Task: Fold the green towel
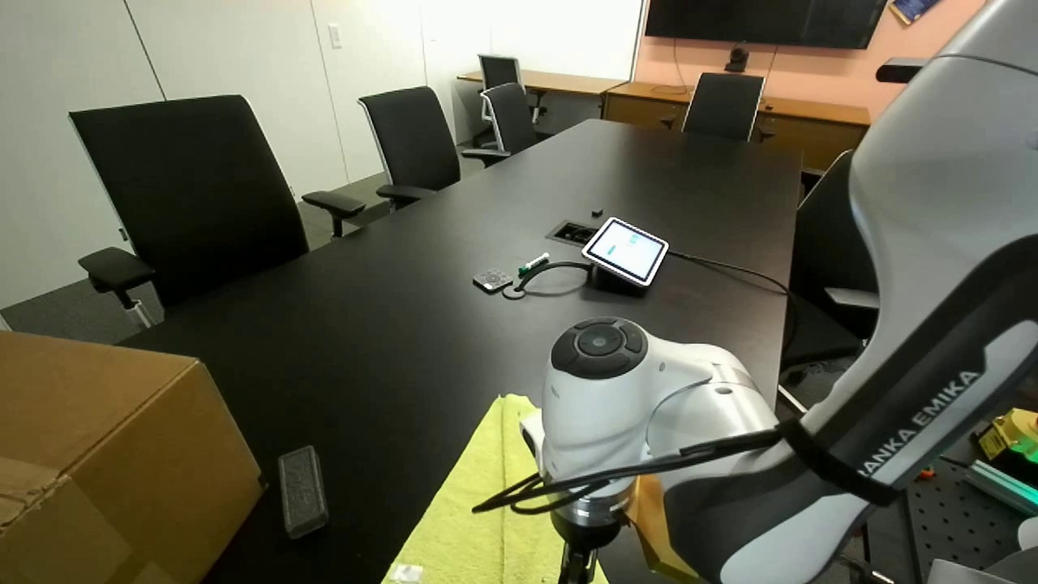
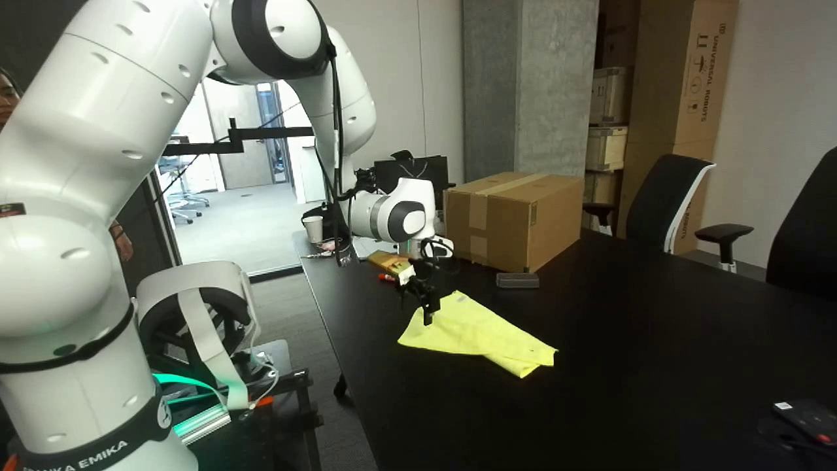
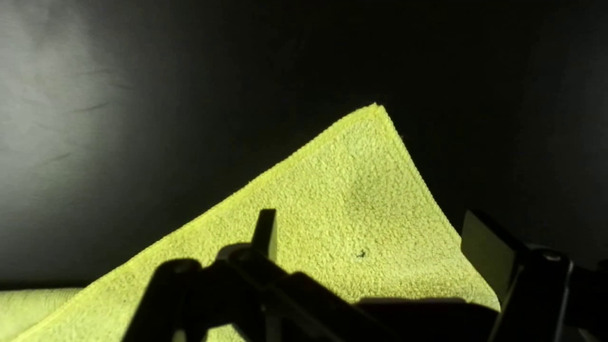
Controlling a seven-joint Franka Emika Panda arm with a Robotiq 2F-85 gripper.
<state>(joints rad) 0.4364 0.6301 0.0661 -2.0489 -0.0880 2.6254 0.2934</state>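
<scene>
The green towel (image 2: pixel 467 330) is a lime cloth lying on the dark table, uneven in outline, with an overlapping layer at one end. It also shows in an exterior view (image 1: pixel 454 507), partly hidden by the arm. In the wrist view a corner of the towel (image 3: pixel 351 190) points up, with a small dark speck on it; another strip of cloth shows at the lower left. My gripper (image 3: pixel 369 232) is open, its fingers wide apart above this corner area with nothing between them. In both exterior views the gripper (image 2: pixel 425 307) (image 1: pixel 577 564) hangs over the towel's side.
A cardboard box (image 2: pixel 516 222) and a dark eraser-like block (image 2: pixel 517 280) stand on the table beyond the towel. A tablet (image 1: pixel 626 251) on a stand, a cable, a green marker (image 1: pixel 534 264) and a small square item (image 1: pixel 492 281) lie further along. Chairs line the table.
</scene>
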